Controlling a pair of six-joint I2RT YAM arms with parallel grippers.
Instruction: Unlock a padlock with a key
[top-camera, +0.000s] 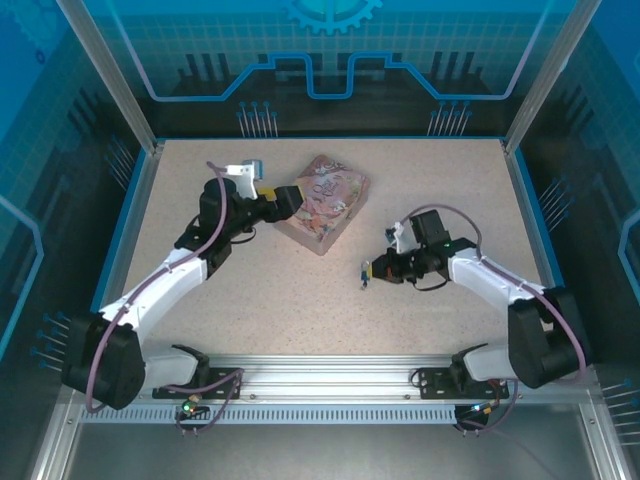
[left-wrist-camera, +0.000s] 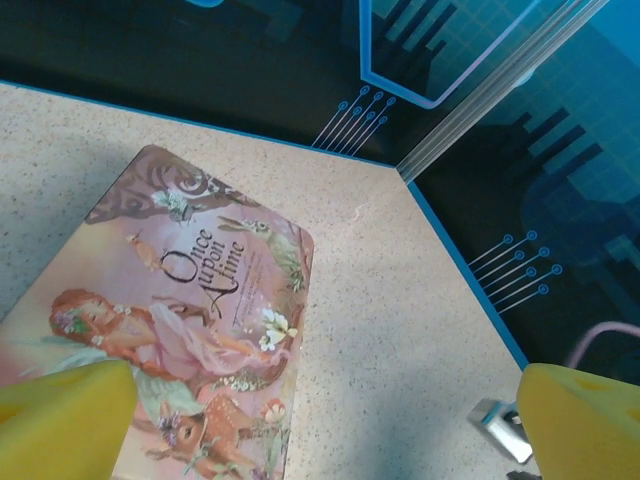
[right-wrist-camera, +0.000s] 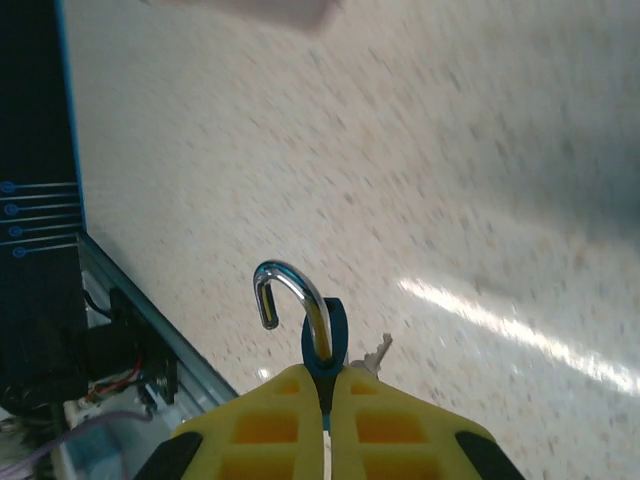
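My right gripper (right-wrist-camera: 328, 385) is shut on the blue padlock (right-wrist-camera: 326, 335), held a little above the table. Its metal shackle (right-wrist-camera: 292, 295) stands swung open, the free end hanging clear of the body. A small metal key (right-wrist-camera: 378, 350) pokes out just behind the padlock, next to the right fingertip; whether it sits in the lock I cannot tell. In the top view the right gripper (top-camera: 372, 270) and the padlock (top-camera: 364, 273) are right of the table's centre. My left gripper (top-camera: 287, 200) is open at the pink tin's left end, one yellow finger (left-wrist-camera: 60, 415) over the tin's lid.
The pink illustrated tin box (top-camera: 323, 203) (left-wrist-camera: 190, 320) lies at the back centre of the speckled table (top-camera: 300, 300). Blue walls and metal posts ring the table. Bare tabletop lies between the two arms and toward the front rail (top-camera: 330, 375).
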